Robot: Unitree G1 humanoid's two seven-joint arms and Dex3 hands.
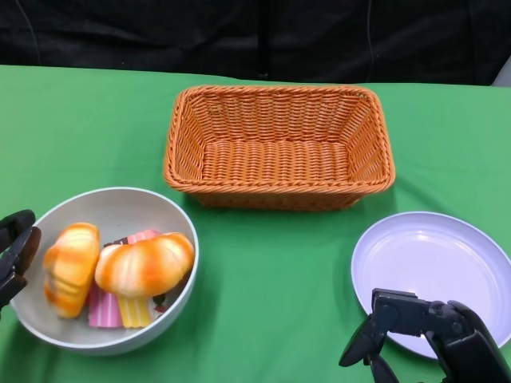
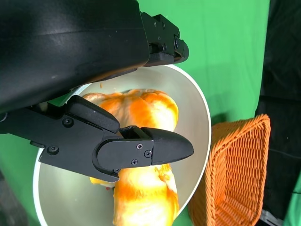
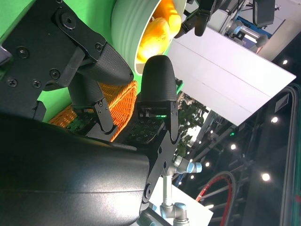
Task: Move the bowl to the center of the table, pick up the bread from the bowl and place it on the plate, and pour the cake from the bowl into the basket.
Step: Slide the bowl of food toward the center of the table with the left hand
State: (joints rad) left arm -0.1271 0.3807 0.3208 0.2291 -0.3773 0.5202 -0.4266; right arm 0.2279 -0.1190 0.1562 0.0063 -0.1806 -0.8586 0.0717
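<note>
Head view: left hand point(image 1: 16, 251) spread empty beside the bowl point(image 1: 120, 203); right hand point(image 1: 423, 335) loose, holding nothing.

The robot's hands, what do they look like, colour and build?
Both are matte black. The right hand has angular, jointed fingers; in its wrist view a fingertip pad is rounded and finely textured, behind it a smooth black shell with small screws. The left hand shows only dark fingers at the head view's edge; up close its fingers are blocky, screw-fastened segments tapering to a rounded tip. No cables or markings show.
</note>
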